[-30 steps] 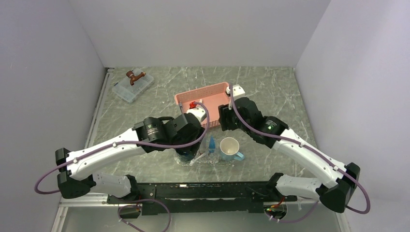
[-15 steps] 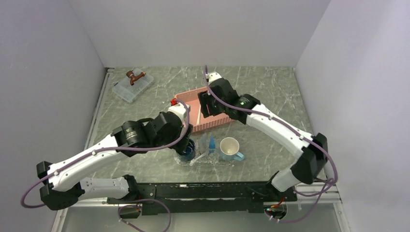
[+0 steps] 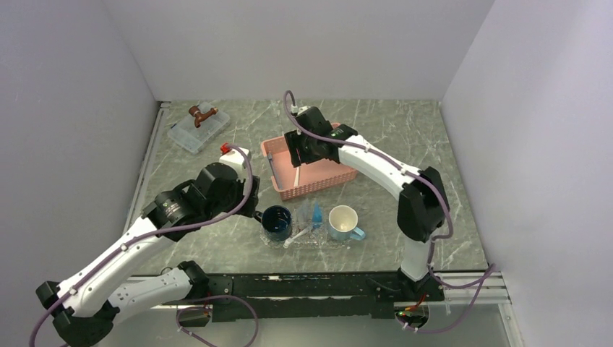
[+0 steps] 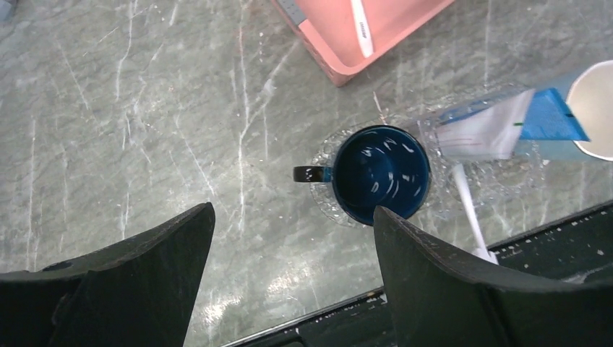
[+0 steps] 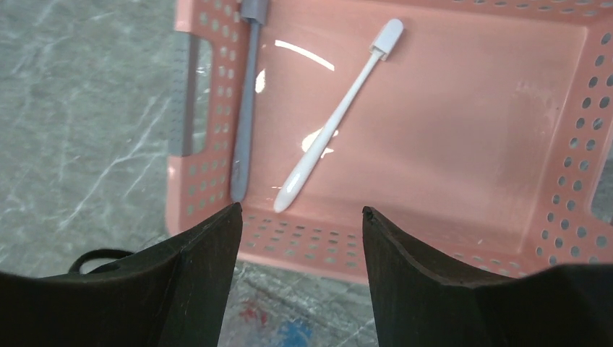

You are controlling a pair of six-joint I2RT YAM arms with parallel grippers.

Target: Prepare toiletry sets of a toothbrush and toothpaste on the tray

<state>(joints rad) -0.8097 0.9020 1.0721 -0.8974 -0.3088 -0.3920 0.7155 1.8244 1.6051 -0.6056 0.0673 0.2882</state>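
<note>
Right wrist view: our released right gripper (image 5: 300, 213) hovers over the last thin white toothbrush (image 5: 336, 119) in the pink lattice basket (image 5: 564, 144); below the open left gripper (image 4: 293, 213), the clear oval tray (image 4: 506, 189) holds one toothbrush (image 4: 468, 213) and both toothpaste tubes (image 4: 546, 116).

I saw one toothbrush (image 5: 332, 123) flat in the pink basket (image 5: 564, 108). The other toothbrush (image 4: 468, 206) and two toothpaste tubes (image 4: 546, 116) lay on the clear tray (image 4: 506, 189).

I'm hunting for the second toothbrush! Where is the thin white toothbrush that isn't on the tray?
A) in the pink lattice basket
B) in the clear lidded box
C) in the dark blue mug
A: the thin white toothbrush lies flat inside the pink lattice basket, under the right gripper.
</note>
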